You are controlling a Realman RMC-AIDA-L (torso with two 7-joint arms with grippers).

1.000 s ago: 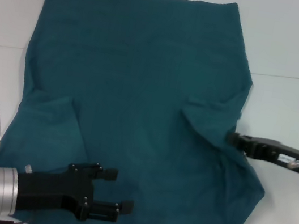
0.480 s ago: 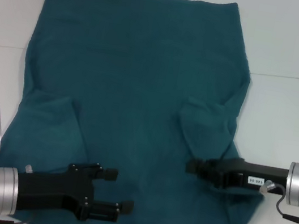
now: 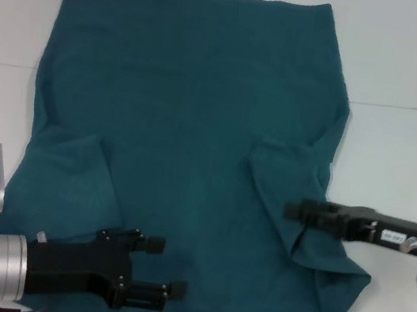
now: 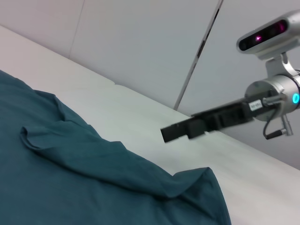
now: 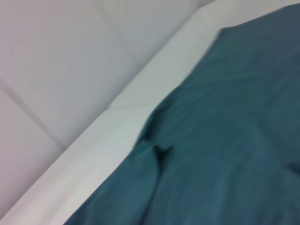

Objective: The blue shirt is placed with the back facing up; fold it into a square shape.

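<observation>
The blue shirt (image 3: 181,127) lies spread on the white table (image 3: 416,63), with both sleeves folded inward onto the body. My left gripper (image 3: 164,266) hovers open over the shirt's near edge, with nothing between its fingers. My right gripper (image 3: 298,211) reaches in from the right, above the folded right sleeve (image 3: 285,177). Seen from the left wrist, the right gripper (image 4: 169,134) is partly open and held clear above the cloth (image 4: 93,173), with nothing in it. The right wrist view shows only the shirt (image 5: 225,140), table edge and wall.
White table surface (image 3: 408,157) surrounds the shirt on the right and far sides. A table seam (image 3: 409,107) runs across the right. A wall with panel joints (image 4: 201,47) stands behind the table.
My right gripper swept left over the shirt's right side, then drew back right and a little farther away. The shirt's near right corner shifted slightly. The left arm barely moved.
</observation>
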